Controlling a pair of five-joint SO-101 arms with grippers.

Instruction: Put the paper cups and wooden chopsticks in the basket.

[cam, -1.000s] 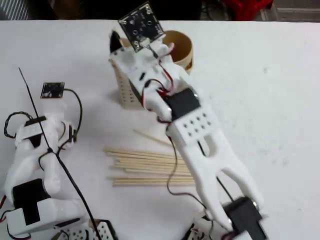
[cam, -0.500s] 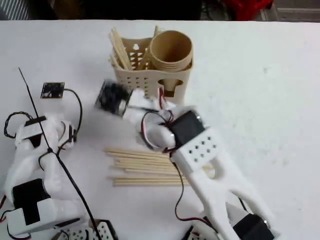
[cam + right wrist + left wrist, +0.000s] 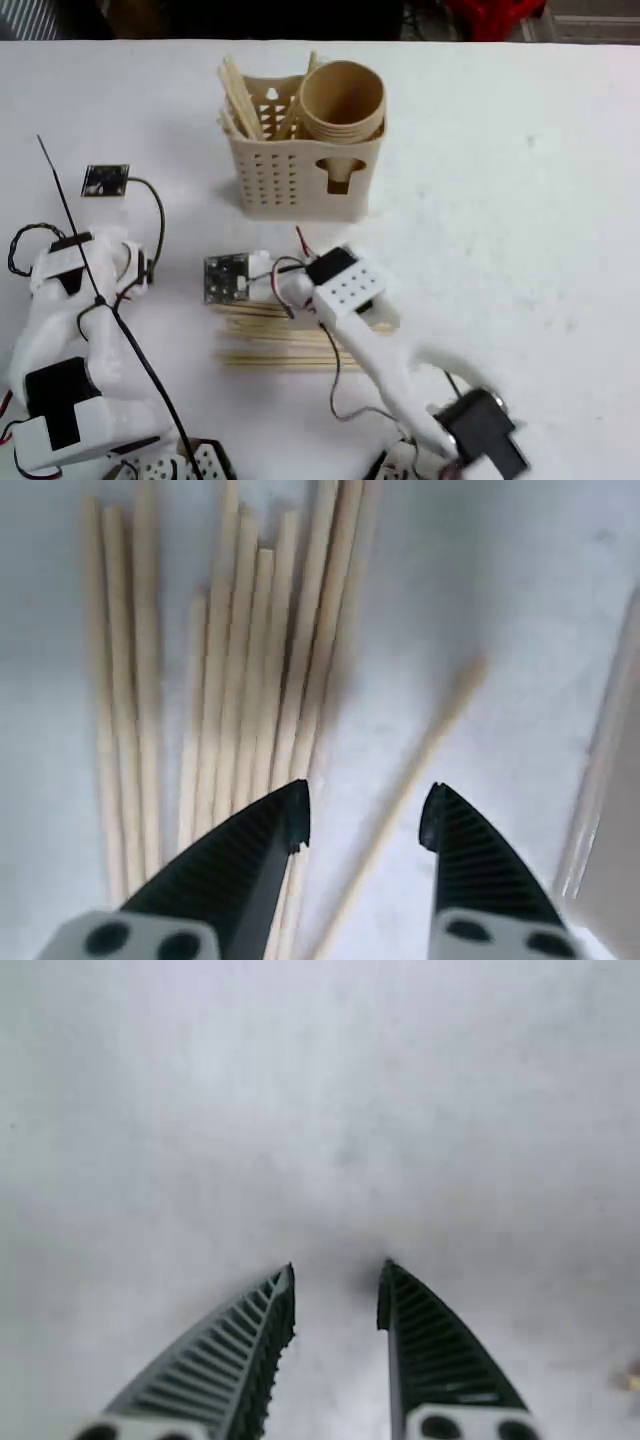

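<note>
White printed shells on left arm (image 3: pixel 60 330) and right arm (image 3: pixel 385 350), black servo blocks, red and black cables. left gripper (image 3: pixel 335 1290), right gripper (image 3: pixel 365 820): dark ribbed pointed fingers (image 3: pixel 240 870), pale screw-holed bases.

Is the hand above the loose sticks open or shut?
Open. The right hand shows a clear gap between its fingers, nothing gripped, above the chopsticks.

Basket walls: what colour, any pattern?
Cream basket, walls perforated with a grid of small holes; clearest in the high view.

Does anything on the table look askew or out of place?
Yes. One chopstick lies slanted, apart from the parallel bundle of chopsticks, under the open right claw.
</note>
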